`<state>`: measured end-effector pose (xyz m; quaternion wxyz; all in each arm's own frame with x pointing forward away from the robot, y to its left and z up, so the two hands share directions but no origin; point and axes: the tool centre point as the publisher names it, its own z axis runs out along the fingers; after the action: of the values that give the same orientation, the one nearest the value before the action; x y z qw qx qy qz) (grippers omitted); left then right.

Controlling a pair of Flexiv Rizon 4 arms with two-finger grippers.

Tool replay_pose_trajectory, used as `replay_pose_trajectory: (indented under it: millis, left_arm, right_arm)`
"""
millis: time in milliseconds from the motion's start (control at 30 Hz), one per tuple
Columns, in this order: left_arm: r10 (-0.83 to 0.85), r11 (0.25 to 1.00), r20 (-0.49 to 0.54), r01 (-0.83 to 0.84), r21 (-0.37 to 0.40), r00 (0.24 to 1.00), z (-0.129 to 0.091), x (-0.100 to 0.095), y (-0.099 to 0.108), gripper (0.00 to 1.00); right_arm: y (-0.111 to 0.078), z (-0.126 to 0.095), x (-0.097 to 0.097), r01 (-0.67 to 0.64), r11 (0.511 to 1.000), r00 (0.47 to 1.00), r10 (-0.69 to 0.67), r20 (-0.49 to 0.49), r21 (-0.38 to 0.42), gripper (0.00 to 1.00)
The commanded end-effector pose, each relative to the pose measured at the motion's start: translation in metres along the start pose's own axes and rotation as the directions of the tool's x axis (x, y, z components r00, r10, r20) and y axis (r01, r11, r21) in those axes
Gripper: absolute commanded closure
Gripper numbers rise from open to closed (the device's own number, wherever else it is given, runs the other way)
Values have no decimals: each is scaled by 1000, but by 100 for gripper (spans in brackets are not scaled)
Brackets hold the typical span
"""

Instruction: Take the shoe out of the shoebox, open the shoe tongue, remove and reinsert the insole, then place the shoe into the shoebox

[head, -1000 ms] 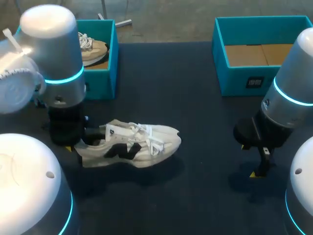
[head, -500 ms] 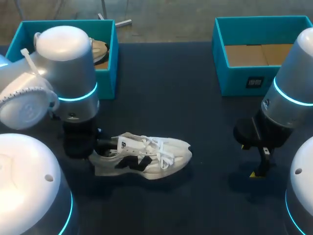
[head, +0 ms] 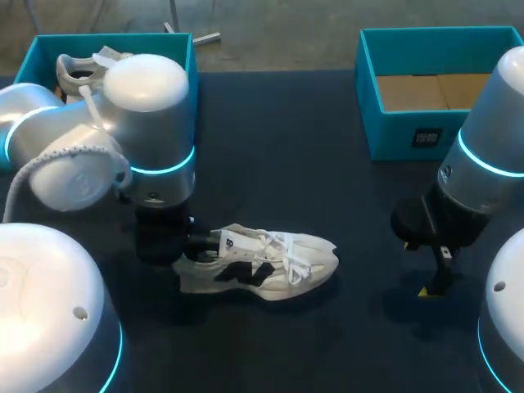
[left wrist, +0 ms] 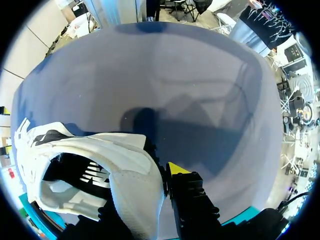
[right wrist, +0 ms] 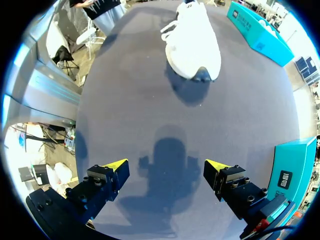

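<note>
While the dark tabletop (head: 286, 164) lies under everything, two teal boxes stand at its far edge: the left shoebox (head: 190, 51) holds a second shoe (head: 78, 67), and the right shoebox (head: 393, 135) shows only its cardboard floor. Nearer me the white shoe (head: 270, 266) is held sole down just above the table between my arms, out of either box, its toe toward my right side and its laces loose over the tongue.

My left pincer (left wrist: 147, 182) is clenched on the shoe's heel. One yellow tip presses the outside of the heel wall; the other finger is hidden, apparently inside the collar. My right pincer (right wrist: 166, 167) hangs released over bare tabletop, well apart from the toe.

Setting the shoe down and letting go of it looks like the next step, and the hold is the weak spot. A grip on soft heel padding alone could let the shoe swing or fold as it is set down. Loose laces could snag a finger. A finger inside the collar would also block the insole's way out.
</note>
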<state>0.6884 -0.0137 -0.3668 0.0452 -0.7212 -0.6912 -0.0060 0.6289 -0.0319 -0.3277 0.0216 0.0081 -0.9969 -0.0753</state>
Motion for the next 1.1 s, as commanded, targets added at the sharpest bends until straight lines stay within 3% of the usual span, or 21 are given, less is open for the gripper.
replay_pose_trajectory:
  millis: [33,833,867,900,1100]
  left_arm:
    - [-1,1000,-10,1,3,1000,2,-7,3,100]
    - [-1,1000,-10,1,3,1000,2,-7,3,100]
    - [-33,999,-38,34,20,999,23,-34,7,100]
    - [-33,999,-40,34,19,999,28,-41,8,100]
    - [-33,999,-40,33,16,999,28,-40,6,100]
  right_arm:
    - [0,1,1,-1,1000,1000,1,2,1,0]
    - [0,1,1,-1,1000,1000,1,2,1,0]
    - [0,1,1,-1,1000,1000,1,2,1,0]
    - [0,1,1,-1,1000,1000,1,2,1,0]
    - [0,1,1,-1,1000,1000,1,2,1,0]
